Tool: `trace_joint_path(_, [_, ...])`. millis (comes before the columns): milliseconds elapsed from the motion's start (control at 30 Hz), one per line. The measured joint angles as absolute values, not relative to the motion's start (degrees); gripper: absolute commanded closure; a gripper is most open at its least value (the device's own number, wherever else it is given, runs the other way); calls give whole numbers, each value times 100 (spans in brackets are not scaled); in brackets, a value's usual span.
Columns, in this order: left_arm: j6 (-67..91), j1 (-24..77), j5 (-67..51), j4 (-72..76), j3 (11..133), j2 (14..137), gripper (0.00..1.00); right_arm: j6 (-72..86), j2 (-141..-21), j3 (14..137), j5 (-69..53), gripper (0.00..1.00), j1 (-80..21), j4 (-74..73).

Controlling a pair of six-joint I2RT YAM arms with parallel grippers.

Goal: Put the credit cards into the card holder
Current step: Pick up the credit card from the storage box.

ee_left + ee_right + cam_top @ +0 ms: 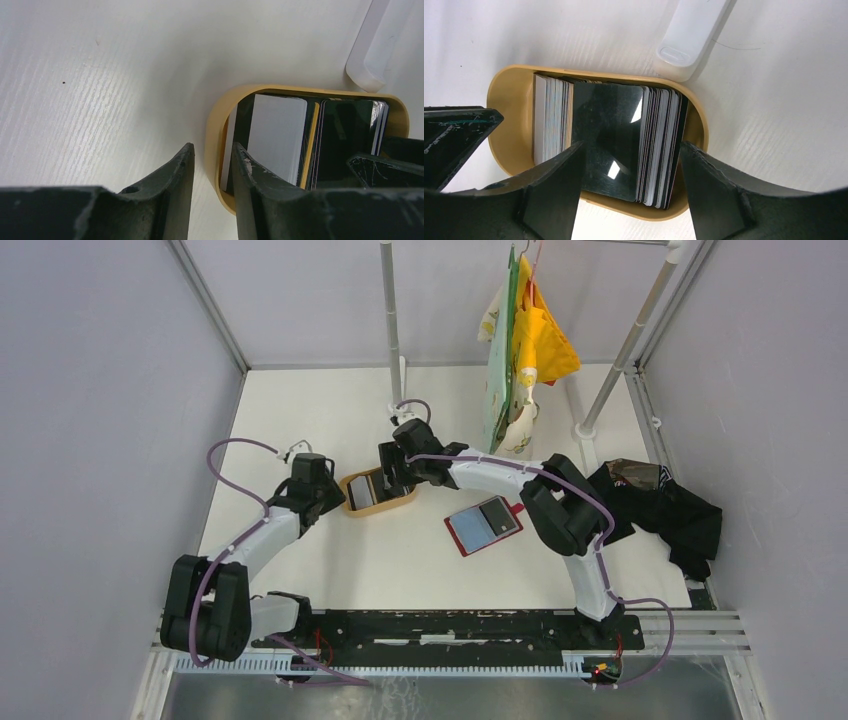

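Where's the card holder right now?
In the top view, the red card holder lies open on the table, right of centre, between the tan tray and the right arm's elbow.

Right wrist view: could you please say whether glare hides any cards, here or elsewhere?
Right wrist: the dark top card carries two bright glints, edges sharp. Left wrist: streaky sheen on the table; the silver card is evenly lit. Top external: even light, the tray too small to judge.

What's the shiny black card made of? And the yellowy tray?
The black card looks like glossy plastic: it mirrors bright lights. The tray looks like matte tan plastic, maybe wood: smooth, dull, no grain visible.
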State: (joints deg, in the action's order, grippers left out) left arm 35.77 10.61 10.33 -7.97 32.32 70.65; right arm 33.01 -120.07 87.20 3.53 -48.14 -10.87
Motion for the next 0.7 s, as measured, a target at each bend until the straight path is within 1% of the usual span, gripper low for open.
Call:
trace_joint_path(300, [3575,1061,991,-794,3258,7078,62,3310,-12099,8847,438,23,-4840,-1149])
trace_joint_path(433, [3575,1061,987,-790,3275,7096,63,2980,-12180,9006,701,22,-4947,-1267])
trace_joint_path(600, [3575,1061,987,-786,3284,7100,63,2563,-12180,9030,1166,17,-5148,-1372])
trace_joint_path(700, [3575,1061,987,-786,3284,7100,63,2456,-12180,9030,1332,16,-5229,-1404])
